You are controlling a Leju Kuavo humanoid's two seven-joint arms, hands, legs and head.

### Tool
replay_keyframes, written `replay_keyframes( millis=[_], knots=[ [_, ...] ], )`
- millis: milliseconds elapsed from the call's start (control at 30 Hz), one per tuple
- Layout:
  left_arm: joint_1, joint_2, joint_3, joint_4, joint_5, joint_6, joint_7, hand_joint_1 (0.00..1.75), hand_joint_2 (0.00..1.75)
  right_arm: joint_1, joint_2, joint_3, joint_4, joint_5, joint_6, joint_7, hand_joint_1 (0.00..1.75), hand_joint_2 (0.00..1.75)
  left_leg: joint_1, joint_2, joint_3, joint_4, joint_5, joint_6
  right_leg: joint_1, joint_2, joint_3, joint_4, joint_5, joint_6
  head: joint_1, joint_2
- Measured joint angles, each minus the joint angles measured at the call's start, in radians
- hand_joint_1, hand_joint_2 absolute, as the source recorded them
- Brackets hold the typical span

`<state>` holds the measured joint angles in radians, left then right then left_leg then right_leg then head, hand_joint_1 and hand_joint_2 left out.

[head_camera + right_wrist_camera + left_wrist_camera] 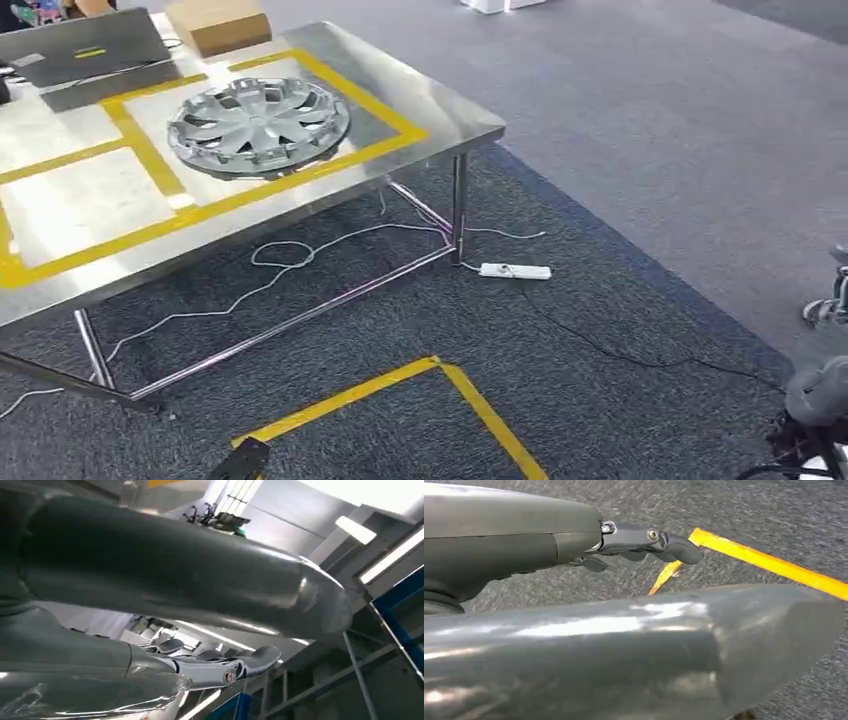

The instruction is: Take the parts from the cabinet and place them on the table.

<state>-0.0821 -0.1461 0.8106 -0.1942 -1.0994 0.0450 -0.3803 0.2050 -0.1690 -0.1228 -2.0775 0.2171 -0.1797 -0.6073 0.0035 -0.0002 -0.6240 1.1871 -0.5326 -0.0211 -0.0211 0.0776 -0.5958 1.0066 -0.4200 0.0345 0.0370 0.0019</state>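
A silver hubcap [258,124] lies flat on the steel table [455,115], inside a rectangle of yellow tape at the table's right end. My left hand [624,625] hangs over the dark carpet, its fingers [659,542] stretched out away from the thick thumb, with nothing between them. My right hand [190,610] faces up toward a ceiling with strip lights. Its fingers [250,661] are extended and apart from the thumb, and they hold nothing. A grey piece of my right arm [818,390] shows at the lower right edge of the head view, far from the table.
A laptop [80,45] and a cardboard box [218,22] sit at the table's far side. A white power strip [515,271] and cables lie on the carpet by the table leg [459,205]. Yellow floor tape [440,390] marks a corner in front of me.
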Motion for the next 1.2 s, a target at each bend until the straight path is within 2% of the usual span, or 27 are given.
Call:
replay_keyframes(
  millis=[33, 67, 100, 200, 233, 267, 300, 333, 400, 433, 467, 500, 533, 567, 600, 633, 733, 767, 800, 833, 900, 933, 967, 1033, 1067, 1100, 1200],
  knots=[
    [-0.001, 0.000, 0.000, 0.000, 0.000, 0.000, 0.000, 0.00, 0.00, 0.000, 0.000, 0.000, 0.000, 0.000, 0.000, 0.000, 0.00, 0.00, 0.004, -0.022, 0.048, -0.096, 0.049, 0.000, -0.003, 0.014, 0.000, 0.001, 0.002, 0.004, 0.000, 0.000],
    [-0.001, 0.000, 0.000, 0.000, -0.002, 0.000, 0.000, 0.00, 0.00, 0.000, 0.000, 0.001, 0.000, 0.000, 0.000, 0.000, 0.00, 0.00, 0.013, -0.074, 0.083, -0.166, 0.065, -0.002, -0.004, 0.026, -0.003, 0.001, 0.005, 0.010, -0.001, 0.000],
    [-0.001, 0.000, -0.001, 0.000, -0.006, 0.000, 0.001, 0.00, 0.00, -0.002, 0.000, 0.002, 0.000, 0.000, -0.002, 0.000, 0.00, 0.00, 0.018, -0.098, 0.088, -0.198, 0.053, 0.000, 0.002, 0.039, -0.012, 0.012, 0.005, 0.018, 0.000, 0.000],
    [-0.005, -0.001, -0.003, 0.000, -0.010, -0.001, 0.005, 0.00, 0.00, 0.007, 0.000, 0.006, 0.000, 0.000, -0.003, -0.001, 0.00, 0.00, 0.007, -0.068, 0.084, -0.187, 0.057, 0.022, -0.008, 0.071, -0.021, -0.012, 0.023, 0.043, 0.002, 0.000],
    [-0.006, -0.003, -0.003, 0.000, -0.010, -0.001, 0.003, 0.00, 0.00, 0.009, 0.000, 0.007, 0.000, 0.000, -0.004, -0.002, 0.00, 0.00, 0.016, -0.049, 0.085, -0.196, 0.064, 0.033, -0.009, 0.081, -0.033, -0.010, 0.026, 0.048, 0.000, 0.000],
    [-0.008, 0.001, -0.003, 0.000, -0.009, -0.001, 0.002, 0.00, 0.00, 0.011, 0.000, 0.008, -0.001, 0.000, -0.006, -0.002, 0.00, 0.00, 0.013, -0.037, 0.086, -0.196, 0.066, 0.040, -0.002, 0.020, -0.043, 0.010, 0.009, 0.046, 0.004, 0.000],
    [-0.008, 0.001, -0.003, 0.000, -0.007, -0.001, -0.003, 0.00, 0.00, 0.008, 0.000, 0.009, -0.001, 0.000, -0.008, -0.003, 0.00, 0.00, 0.010, -0.024, 0.085, -0.197, 0.065, 0.049, 0.000, -0.028, -0.070, 0.069, -0.029, 0.047, 0.012, 0.000],
    [-0.006, 0.001, -0.003, 0.000, -0.005, -0.003, -0.006, 0.00, 0.00, 0.008, 0.000, 0.010, -0.001, 0.000, -0.008, -0.003, 0.00, 0.00, 0.006, -0.011, 0.084, -0.196, 0.065, 0.051, 0.000, -0.055, -0.107, 0.151, -0.072, 0.050, 0.013, 0.000],
    [0.001, 0.001, -0.003, 0.000, -0.003, -0.004, -0.008, 0.00, 0.00, 0.014, 0.000, 0.013, -0.001, 0.001, -0.009, -0.002, 0.00, 0.00, -0.001, 0.019, 0.082, -0.196, 0.065, 0.053, 0.000, -0.071, -0.173, 0.305, -0.135, 0.051, 0.012, 0.000],
    [0.003, 0.000, -0.002, 0.000, -0.003, -0.004, -0.008, 0.00, 0.00, 0.018, 0.000, 0.013, -0.001, 0.001, -0.010, -0.002, 0.00, 0.00, -0.003, 0.033, 0.083, -0.196, 0.064, 0.053, 0.000, -0.071, -0.176, 0.321, -0.133, 0.050, 0.012, 0.000],
    [0.003, 0.000, -0.002, 0.000, -0.003, -0.004, -0.008, 0.00, 0.00, 0.021, 0.001, 0.013, -0.001, 0.001, -0.010, -0.002, 0.00, 0.00, -0.004, 0.046, 0.083, -0.196, 0.064, 0.054, 0.001, -0.072, -0.151, 0.287, -0.110, 0.048, 0.011, 0.000],
    [0.002, 0.000, -0.002, 0.000, -0.003, -0.004, -0.008, 0.00, 0.00, 0.023, 0.000, 0.014, -0.001, 0.001, -0.010, -0.002, 0.00, 0.00, -0.005, 0.059, 0.085, -0.196, 0.062, 0.053, 0.002, -0.077, -0.103, 0.209, -0.072, 0.044, 0.012, 0.000],
    [0.001, 0.000, -0.002, 0.000, -0.003, -0.004, -0.008, 0.00, 0.00, 0.023, 0.001, 0.014, -0.002, 0.001, -0.010, -0.002, 0.00, 0.00, -0.006, 0.069, 0.088, -0.195, 0.060, 0.051, 0.005, -0.094, -0.045, 0.113, -0.036, 0.039, 0.011, 0.000],
    [0.001, 0.000, -0.002, 0.000, -0.003, -0.004, -0.009, 0.00, 0.00, 0.023, 0.001, 0.016, -0.004, 0.001, -0.010, -0.002, 0.00, 0.00, -0.008, 0.078, 0.094, -0.195, 0.057, 0.047, 0.012, -0.143, 0.012, 0.022, -0.016, 0.033, 0.012, 0.000],
    [0.001, 0.000, -0.002, 0.000, -0.003, -0.004, -0.009, 0.00, 0.00, 0.021, 0.001, 0.016, -0.004, 0.001, -0.010, -0.003, 0.00, 0.00, -0.017, 0.088, 0.094, -0.191, 0.053, 0.041, 0.020, -0.167, 0.023, 0.005, -0.026, 0.025, 0.011, 0.000],
    [0.001, 0.000, -0.002, 0.000, -0.003, -0.003, -0.009, 0.00, 0.00, 0.024, 0.000, 0.017, -0.007, 0.001, -0.011, -0.003, 0.00, 0.00, -0.016, 0.093, 0.094, -0.191, 0.053, 0.038, 0.020, -0.147, 0.023, 0.005, -0.021, 0.020, 0.008, 0.000],
    [0.000, -0.001, -0.002, 0.000, -0.001, -0.003, -0.009, 0.00, 0.00, 0.028, 0.000, 0.017, -0.012, -0.007, -0.011, -0.003, 0.00, 0.00, -0.014, 0.126, 0.100, -0.194, 0.051, 0.023, 0.019, -0.112, 0.013, 0.001, -0.016, 0.006, 0.010, 0.000],
    [-0.002, 0.000, -0.002, 0.000, 0.000, -0.003, -0.009, 0.00, 0.00, 0.028, 0.000, 0.017, -0.012, -0.011, -0.011, -0.003, 0.00, 0.00, -0.009, 0.083, 0.098, -0.185, 0.039, 0.013, 0.013, -0.102, 0.016, -0.004, -0.010, -0.001, 0.008, 0.000],
    [-0.004, 0.000, -0.002, 0.000, 0.001, -0.003, -0.009, 0.00, 0.00, 0.021, 0.000, 0.017, -0.011, -0.016, -0.010, -0.003, 0.00, 0.00, -0.007, 0.035, 0.080, -0.145, 0.007, 0.009, 0.009, -0.092, 0.015, -0.005, -0.007, -0.005, 0.003, 0.000],
    [-0.004, 0.000, -0.002, 0.000, 0.001, -0.006, -0.007, 0.00, 0.00, 0.017, 0.001, 0.017, -0.011, -0.018, -0.008, -0.003, 0.00, 0.00, -0.006, 0.014, 0.048, -0.075, -0.032, 0.006, 0.007, -0.081, 0.012, -0.005, -0.005, -0.008, 0.002, 0.000],
    [-0.003, 0.000, -0.002, 0.000, 0.001, -0.008, 0.000, 0.00, 0.00, 0.012, 0.001, 0.017, -0.006, -0.020, -0.001, -0.002, 0.00, 0.00, -0.004, 0.005, -0.031, 0.083, -0.094, 0.003, 0.007, -0.057, 0.007, -0.005, -0.003, -0.010, 0.001, 0.000],
    [-0.002, -0.001, -0.002, 0.000, 0.001, -0.010, 0.004, 0.00, 0.00, 0.009, 0.001, 0.017, -0.003, -0.020, 0.002, 0.000, 0.00, 0.00, -0.002, 0.005, -0.052, 0.116, -0.092, 0.003, 0.006, -0.042, 0.006, -0.005, -0.002, -0.009, 0.001, 0.000],
    [-0.003, 0.000, -0.002, 0.000, 0.001, -0.011, 0.007, 0.00, 0.00, 0.006, 0.001, 0.017, 0.001, -0.019, 0.005, 0.001, 0.00, 0.00, -0.001, 0.005, -0.047, 0.100, -0.064, 0.002, 0.005, -0.028, 0.005, -0.004, -0.001, -0.007, 0.001, 0.000],
    [-0.005, 0.000, -0.002, 0.000, 0.001, -0.013, 0.009, 0.00, 0.00, 0.001, 0.001, 0.017, 0.006, -0.019, 0.008, 0.001, 0.00, 0.00, 0.004, -0.006, 0.013, -0.037, 0.030, 0.000, 0.000, 0.000, 0.006, -0.003, 0.002, -0.001, 0.001, 0.000],
    [-0.007, 0.000, -0.002, 0.000, 0.001, -0.013, 0.012, 0.00, 0.00, -0.004, 0.001, 0.017, 0.007, -0.018, 0.008, 0.002, 0.00, 0.00, 0.010, -0.034, 0.053, -0.120, 0.069, -0.005, -0.003, 0.012, 0.005, -0.001, 0.003, 0.006, 0.001, 0.000],
    [-0.009, -0.001, -0.002, 0.000, 0.002, -0.014, 0.014, 0.00, 0.00, -0.013, 0.001, 0.017, 0.007, -0.018, 0.008, 0.001, 0.00, 0.00, 0.017, -0.082, 0.076, -0.172, 0.063, -0.009, 0.002, 0.026, -0.003, 0.006, 0.003, 0.015, 0.001, 0.000],
    [-0.022, -0.004, -0.002, 0.000, 0.012, -0.017, 0.005, 0.00, 0.00, -0.038, 0.000, 0.018, 0.008, -0.023, 0.015, 0.004, 0.00, 0.00, 0.011, -0.059, 0.070, -0.175, 0.062, 0.015, -0.006, 0.057, -0.019, -0.003, 0.017, 0.037, 0.000, 0.000]
  ],
)
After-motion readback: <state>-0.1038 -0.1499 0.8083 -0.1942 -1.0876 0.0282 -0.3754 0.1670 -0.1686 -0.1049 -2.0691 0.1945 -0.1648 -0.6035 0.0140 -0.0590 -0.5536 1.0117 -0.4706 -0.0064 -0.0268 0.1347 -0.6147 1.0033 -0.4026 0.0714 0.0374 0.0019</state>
